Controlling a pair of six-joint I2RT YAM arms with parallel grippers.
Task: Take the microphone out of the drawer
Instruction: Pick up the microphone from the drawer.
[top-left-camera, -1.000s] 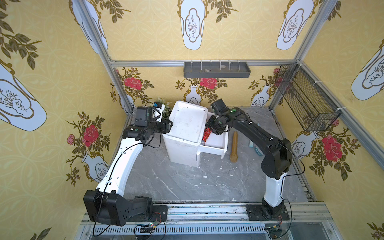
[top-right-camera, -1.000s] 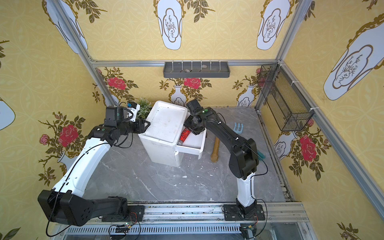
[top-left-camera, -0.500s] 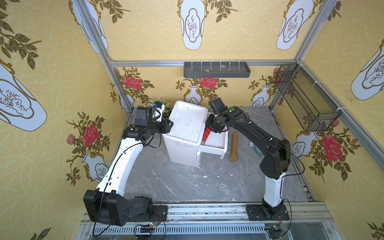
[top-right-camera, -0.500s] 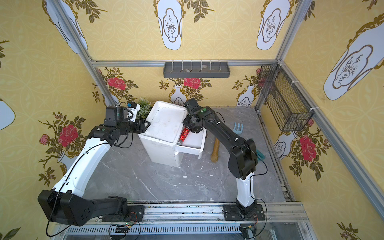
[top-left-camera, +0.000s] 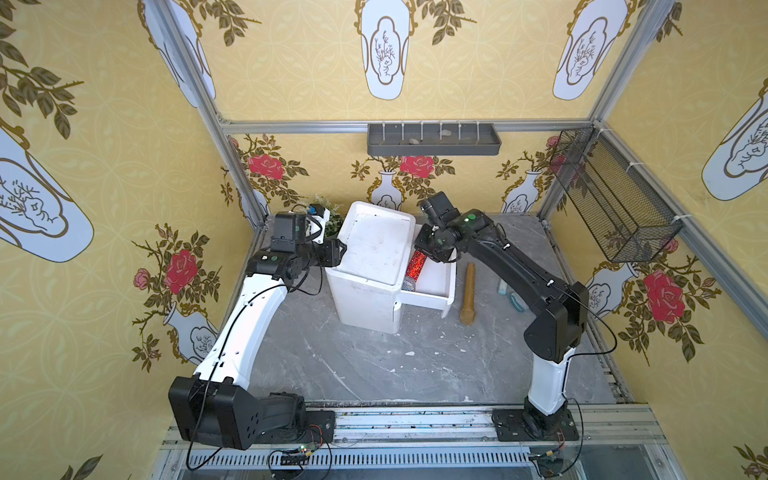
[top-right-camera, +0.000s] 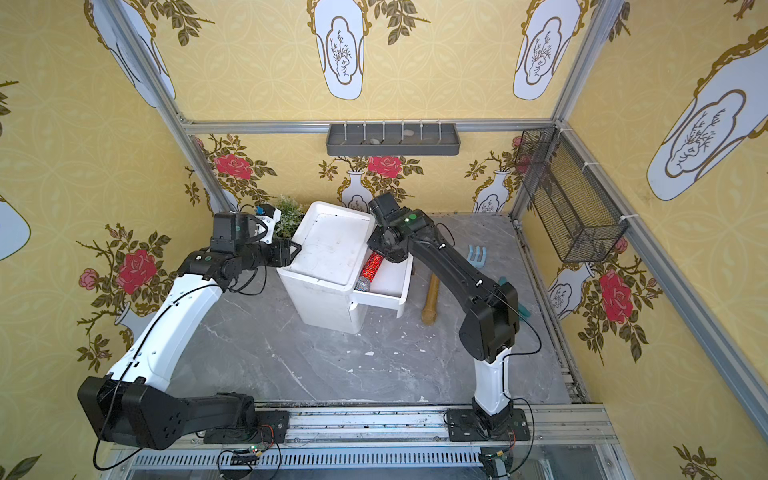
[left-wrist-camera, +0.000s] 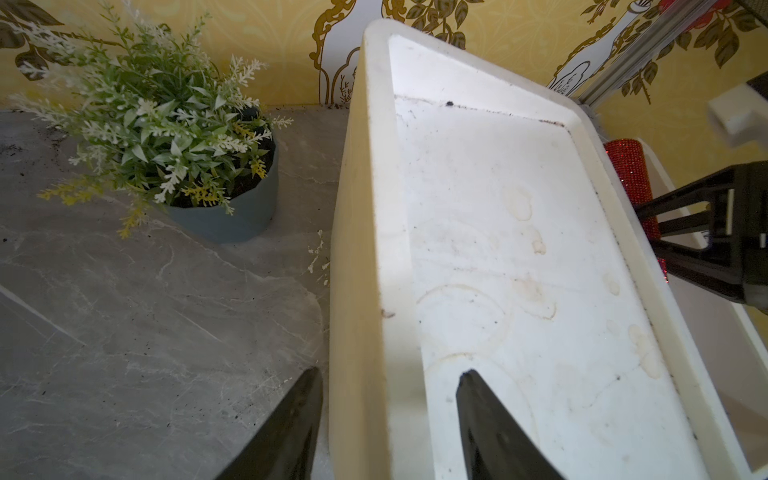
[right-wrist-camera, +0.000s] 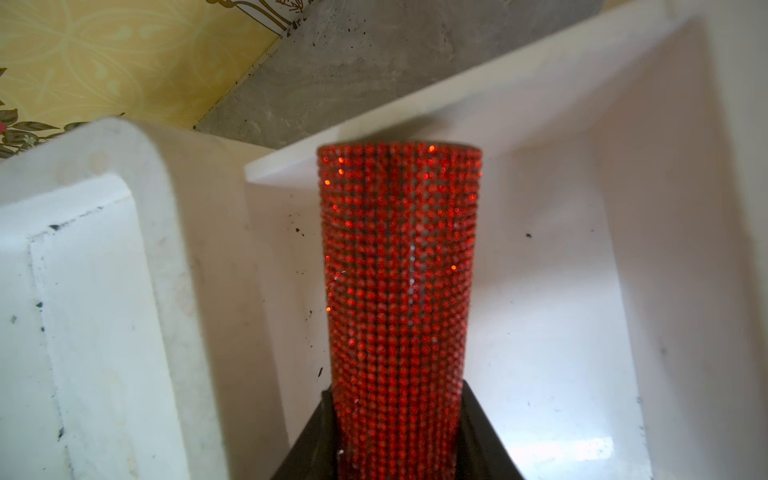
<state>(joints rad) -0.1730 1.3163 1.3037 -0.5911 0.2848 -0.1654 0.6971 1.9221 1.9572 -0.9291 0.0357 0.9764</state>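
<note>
The microphone (top-left-camera: 417, 268), with its red rhinestone handle and silver mesh head, is inside the open drawer (top-left-camera: 428, 300), close along the cabinet side. In both top views its head points toward 7 o'clock and its handle toward 1 o'clock. The right pincer (top-left-camera: 430, 248) is pinching the handle at that 1 o'clock end, and the right wrist view shows the sparkling shaft (right-wrist-camera: 399, 270) squeezed between the two black fingers (right-wrist-camera: 478, 419), above the drawer's white floor. The drawer juts from the white cabinet (top-left-camera: 374, 253) toward 3 o'clock. At the cabinet's 9 o'clock edge the left pincer (left-wrist-camera: 390, 372) is spread astride the raised rim of the top. One finger is outside the wall and the other is over the stained top panel, with a little gap showing on the inner side. A wooden rod (top-left-camera: 468, 293) lies on the grey marble tabletop (top-left-camera: 374, 365) just beside the drawer at 3 o'clock. A pale blue hand rake (top-right-camera: 478, 255) lies further out the same way. A potted plant (left-wrist-camera: 166, 137) stands at the cabinet's 10 o'clock.
</note>
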